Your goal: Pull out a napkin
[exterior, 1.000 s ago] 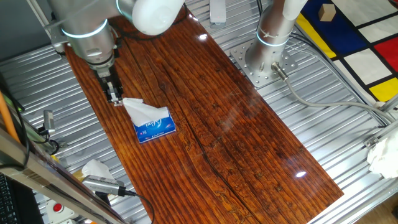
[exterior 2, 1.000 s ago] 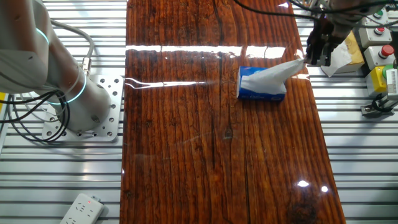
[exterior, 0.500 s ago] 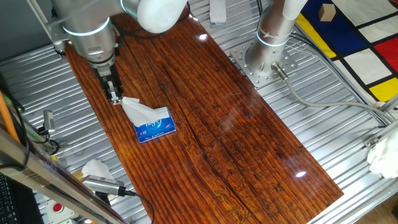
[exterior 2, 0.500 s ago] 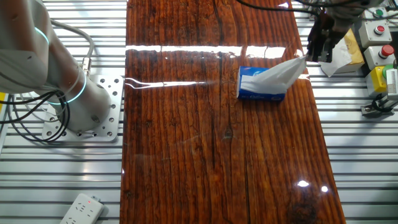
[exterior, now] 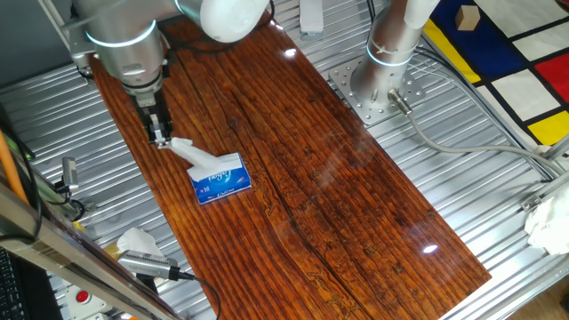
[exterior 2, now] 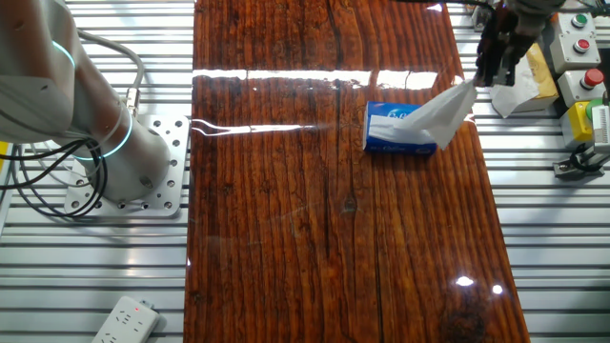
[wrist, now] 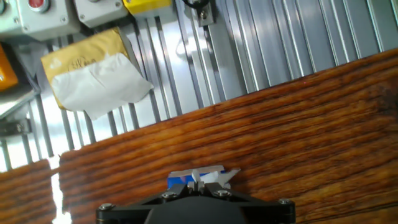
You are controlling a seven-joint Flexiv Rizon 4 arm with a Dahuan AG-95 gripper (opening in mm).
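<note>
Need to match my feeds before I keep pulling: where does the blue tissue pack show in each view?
One fixed view: blue tissue pack lies left of centre on the wooden board, below the pincer.
The other fixed view: the pack is upper right, near the board's right edge.
Hand view: only a sliver of it shows at bottom centre, behind the pincer's body.
Shared landmark: the napkin stretched from the pack up to the pincer.

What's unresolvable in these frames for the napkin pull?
- Whether the napkin has cleared the blue pack: its lower end covers the slot in both fixed views.
- Fine print on the pack: too small in every view.
</note>
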